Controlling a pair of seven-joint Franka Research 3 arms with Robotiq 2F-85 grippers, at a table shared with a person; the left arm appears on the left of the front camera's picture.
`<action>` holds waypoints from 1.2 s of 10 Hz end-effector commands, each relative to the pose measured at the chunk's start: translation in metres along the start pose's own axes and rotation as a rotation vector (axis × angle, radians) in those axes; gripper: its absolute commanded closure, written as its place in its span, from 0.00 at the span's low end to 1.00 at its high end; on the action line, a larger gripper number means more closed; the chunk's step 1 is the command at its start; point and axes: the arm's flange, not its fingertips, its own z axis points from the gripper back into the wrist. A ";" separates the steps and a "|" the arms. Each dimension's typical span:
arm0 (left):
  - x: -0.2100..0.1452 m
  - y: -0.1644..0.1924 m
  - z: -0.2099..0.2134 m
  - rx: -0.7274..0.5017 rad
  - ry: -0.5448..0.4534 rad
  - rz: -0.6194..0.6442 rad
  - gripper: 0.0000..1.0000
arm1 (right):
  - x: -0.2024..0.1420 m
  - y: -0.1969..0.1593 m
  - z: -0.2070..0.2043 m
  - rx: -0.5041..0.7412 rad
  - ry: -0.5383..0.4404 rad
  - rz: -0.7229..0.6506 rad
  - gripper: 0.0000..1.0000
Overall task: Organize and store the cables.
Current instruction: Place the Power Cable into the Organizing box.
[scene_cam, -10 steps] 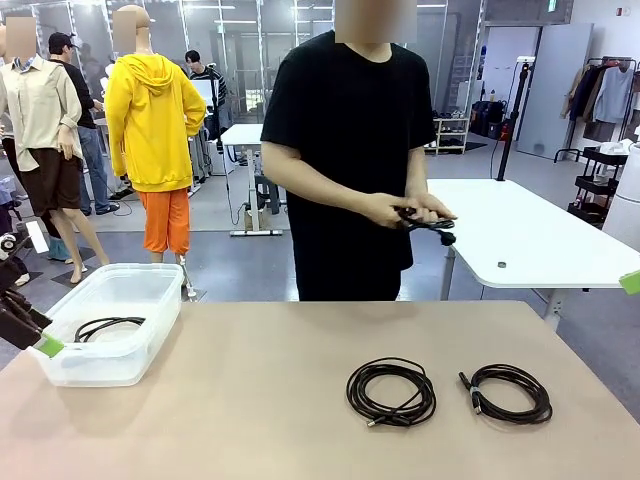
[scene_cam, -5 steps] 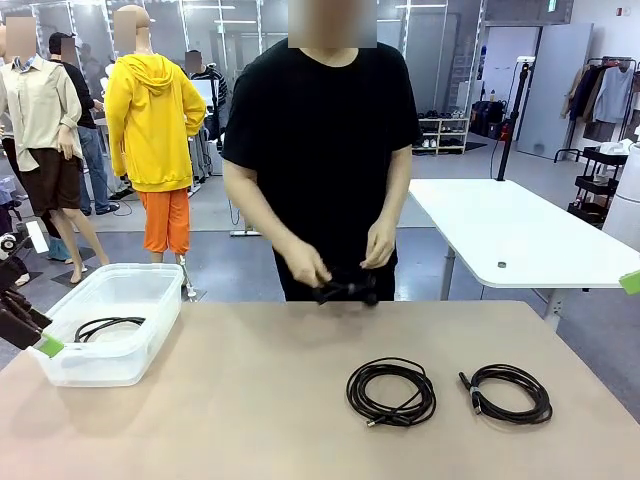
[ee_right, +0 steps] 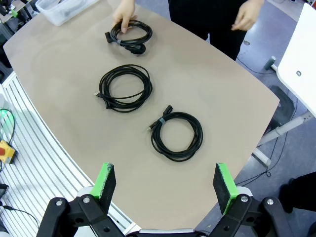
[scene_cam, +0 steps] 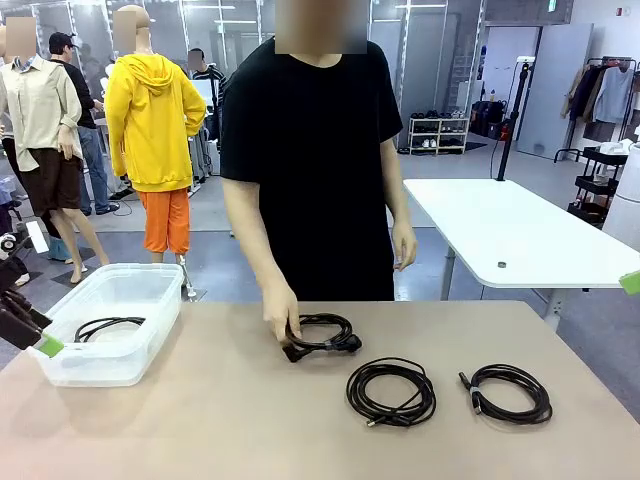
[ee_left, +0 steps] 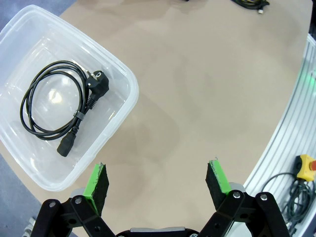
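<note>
The person's right hand [scene_cam: 280,318] now rests on a coiled cable [scene_cam: 325,346] that lies flat on the table [scene_cam: 200,420], at the far edge near 12 o'clock. A second ago both hands held that coil up in front of the chest, over to the right. Half a second ago it was coming down just above the table edge. The fingers curl down over the coil's 9 o'clock side; I cannot tell whether they pinch the cord or merely press on it. The person's left hand [scene_cam: 403,247] has let go and hangs loosely at the side, holding nothing.

Nothing else has shifted. The middle coil [scene_cam: 353,392] lies at about 5 o'clock from the newly laid one, near it but apart. The third coil [scene_cam: 510,371] lies at 3 o'clock from the middle coil, also apart. The clear bin [scene_cam: 100,372] sits at the table's 9 o'clock edge with one plugged cable [ee_left: 78,117] coiled flat on its floor.

The left gripper [ee_left: 157,180] hovers above bare table just beside the bin's corner. Its green pads are spread wide with nothing between them, as before. The right gripper [ee_right: 165,182] hangs high over the table's 3 o'clock end, its jaws likewise spread wide and empty, and all three table coils lie ahead of it.
</note>
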 end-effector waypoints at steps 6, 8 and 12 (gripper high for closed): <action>0.000 -0.002 -0.001 0.011 0.016 0.014 0.00 | 0.003 0.000 -0.001 -0.011 -0.002 -0.023 0.00; 0.000 -0.002 -0.001 0.011 0.016 0.014 0.00 | 0.003 0.000 -0.001 -0.011 -0.002 -0.023 0.00; 0.000 -0.002 -0.001 0.011 0.016 0.014 0.00 | 0.003 0.000 -0.001 -0.011 -0.002 -0.023 0.00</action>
